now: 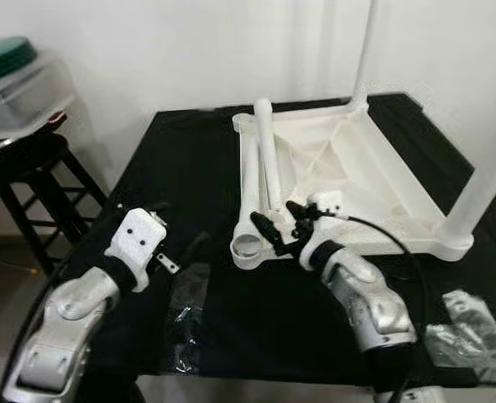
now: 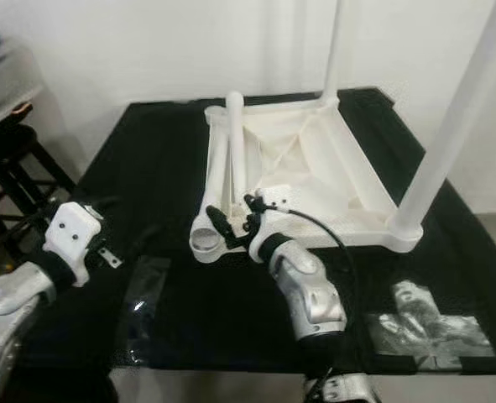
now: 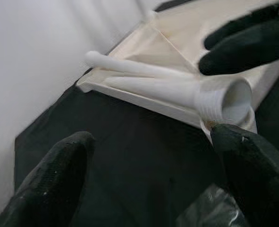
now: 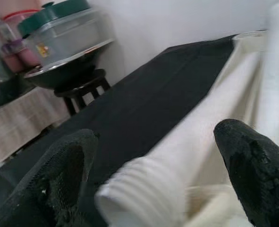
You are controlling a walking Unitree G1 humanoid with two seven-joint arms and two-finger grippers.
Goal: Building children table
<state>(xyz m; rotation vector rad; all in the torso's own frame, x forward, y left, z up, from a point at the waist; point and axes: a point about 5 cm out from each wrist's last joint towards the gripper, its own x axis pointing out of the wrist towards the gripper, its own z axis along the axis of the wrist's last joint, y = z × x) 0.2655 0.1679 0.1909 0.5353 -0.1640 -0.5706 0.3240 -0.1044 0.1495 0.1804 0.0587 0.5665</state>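
White plastic tabletop (image 1: 357, 164) lies upside down on your black counter (image 1: 189, 159), two legs (image 1: 482, 176) upright, two loose legs (image 1: 252, 197) lying in it. Your right gripper (image 1: 283, 225) is spread beside one's threaded end; left gripper (image 3: 153, 156) hovers open, empty. Upright legs' tops are cut off.

light: bright, even indoor, soft shadows
glare: white wall (image 1: 189, 50) blown out at 12 o'clock; sheen on plastic bag (image 1: 474, 336) at 4 o'clock
dark: black tabletop (image 1: 273, 311) swallows detail
blur: head views soft; right wrist view's threaded leg (image 4: 148, 189) smeared
focus: wrist views' claw fingers (image 3: 54, 184) fairly sharp
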